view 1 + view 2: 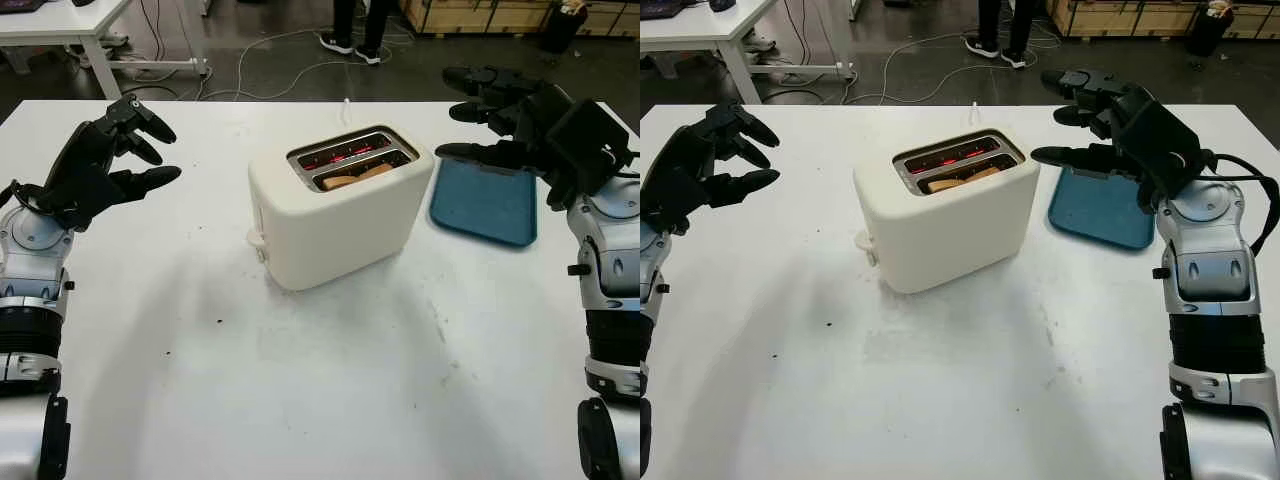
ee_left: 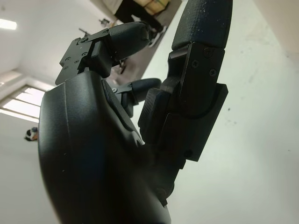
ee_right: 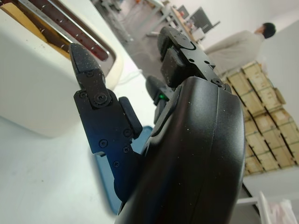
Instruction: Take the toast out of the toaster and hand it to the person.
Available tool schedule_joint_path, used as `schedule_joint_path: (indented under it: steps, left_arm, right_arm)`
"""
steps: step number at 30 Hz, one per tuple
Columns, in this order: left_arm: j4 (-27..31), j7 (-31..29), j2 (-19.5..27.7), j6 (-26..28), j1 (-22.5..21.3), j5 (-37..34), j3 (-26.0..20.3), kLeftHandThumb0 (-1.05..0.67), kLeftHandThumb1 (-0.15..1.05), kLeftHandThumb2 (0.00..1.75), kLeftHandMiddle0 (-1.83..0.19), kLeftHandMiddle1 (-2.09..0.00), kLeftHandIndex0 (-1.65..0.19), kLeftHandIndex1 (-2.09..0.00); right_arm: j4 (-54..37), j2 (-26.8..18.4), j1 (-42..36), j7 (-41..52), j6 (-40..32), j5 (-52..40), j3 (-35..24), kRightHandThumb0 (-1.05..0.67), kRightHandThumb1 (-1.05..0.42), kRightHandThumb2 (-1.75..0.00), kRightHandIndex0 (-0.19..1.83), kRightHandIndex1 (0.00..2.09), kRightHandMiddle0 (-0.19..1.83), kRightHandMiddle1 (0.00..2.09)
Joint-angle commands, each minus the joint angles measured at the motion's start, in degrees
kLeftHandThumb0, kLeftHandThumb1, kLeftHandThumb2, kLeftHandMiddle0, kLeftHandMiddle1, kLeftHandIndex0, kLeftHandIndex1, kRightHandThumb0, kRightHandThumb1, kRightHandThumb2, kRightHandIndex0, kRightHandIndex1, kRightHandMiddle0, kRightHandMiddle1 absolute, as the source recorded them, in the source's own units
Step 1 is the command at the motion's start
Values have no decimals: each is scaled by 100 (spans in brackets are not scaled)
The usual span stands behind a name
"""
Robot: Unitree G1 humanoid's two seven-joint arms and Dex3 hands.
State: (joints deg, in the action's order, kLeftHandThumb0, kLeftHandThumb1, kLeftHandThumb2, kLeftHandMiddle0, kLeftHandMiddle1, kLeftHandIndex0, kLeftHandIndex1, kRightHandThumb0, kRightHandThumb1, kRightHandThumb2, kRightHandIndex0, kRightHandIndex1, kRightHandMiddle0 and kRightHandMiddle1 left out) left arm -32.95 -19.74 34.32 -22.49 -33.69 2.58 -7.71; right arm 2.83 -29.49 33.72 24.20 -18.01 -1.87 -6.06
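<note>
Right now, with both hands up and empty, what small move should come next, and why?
Probably bring the right hand left and down toward the toast in the near slot of the toaster. That hand is open above the blue tray, beside the toaster; the left hand is open farther off. The far slot glows red, so keep the fingers clear of it.

Toast [image 1: 358,177] in toaster [image 1: 335,215] mid-table [image 1: 300,400], tray [image 1: 486,205] right.

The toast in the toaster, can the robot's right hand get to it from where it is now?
Probably yes. The right hand is open, up beside the toaster over the blue tray. The toast sits in the near slot, open from above, with nothing between. It sits low, though, so gripping may be tricky.
</note>
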Motion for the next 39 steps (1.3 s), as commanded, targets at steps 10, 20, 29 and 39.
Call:
schedule_joint_path:
  steps: [10, 20, 29, 39]
  left_arm:
    - [-65, -10, 2, -144, -78, 26, 48, -105, 92, 18, -10, -170, -4, -165]
    - [34, -15, 111, -72, -52, 248, 193, -105, 92, 23, 0, -173, 0, -164]
    - [168, -304, 25, 220, -37, 91, 201, -105, 92, 14, 0, -172, 0, -162]
    - [20, -517, -58, -1, -150, 47, 254, -105, 92, 15, 0, -166, 0, -156]
  right_arm:
    - [-10, 34, 27, -54, -48, -47, -15, -38, -73, 0, 9, 81, 48, 2]
    - [-17, 49, 24, -66, -70, -68, -18, -36, -73, -1, 8, 81, 48, 2]
    - [-16, 37, 8, -72, -31, -11, 11, -37, -73, 0, 8, 82, 49, 2]
    - [21, 62, -21, -58, 34, -48, -15, -36, -74, 0, 8, 81, 49, 2]
